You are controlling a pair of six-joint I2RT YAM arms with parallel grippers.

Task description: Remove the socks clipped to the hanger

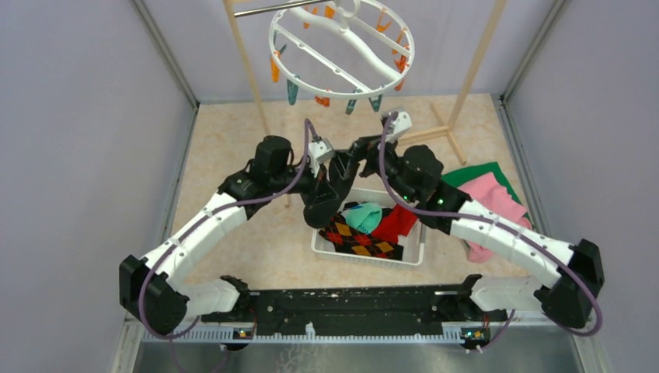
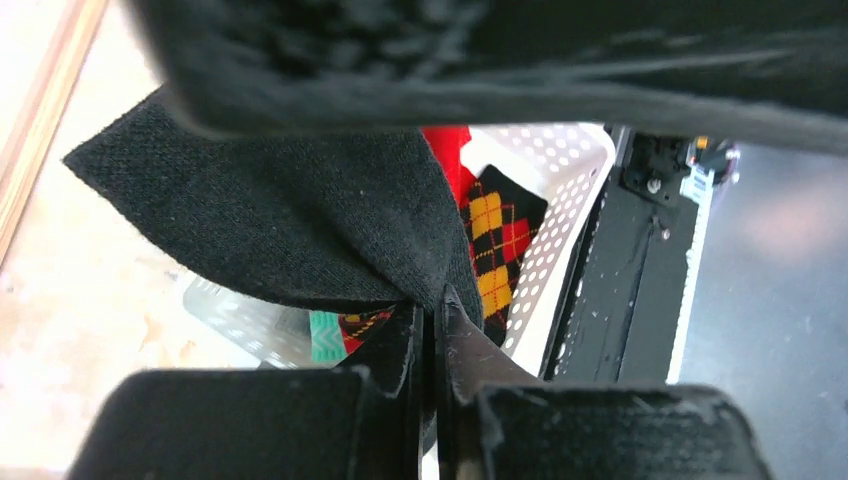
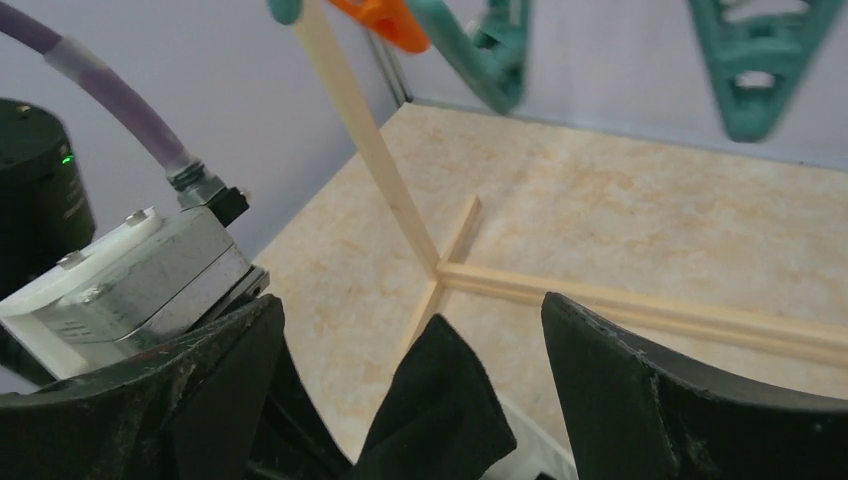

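**Black sock held over the basket, hanger bare**

The desk carries a wooden rack, and the hanger hangs from it. From above, its ring shows only bare clips, so the unclipping looks done. The white basket sits between the arms, where both can reach it, and holds the argyle sock, teal sock and red sock. The black sock dangles above the basket, pinched by the left claw, whose jaws are tight on the cloth, probably for a clean drop. The right claw gapes wide and empty, with the sock's end showing between its fingers.
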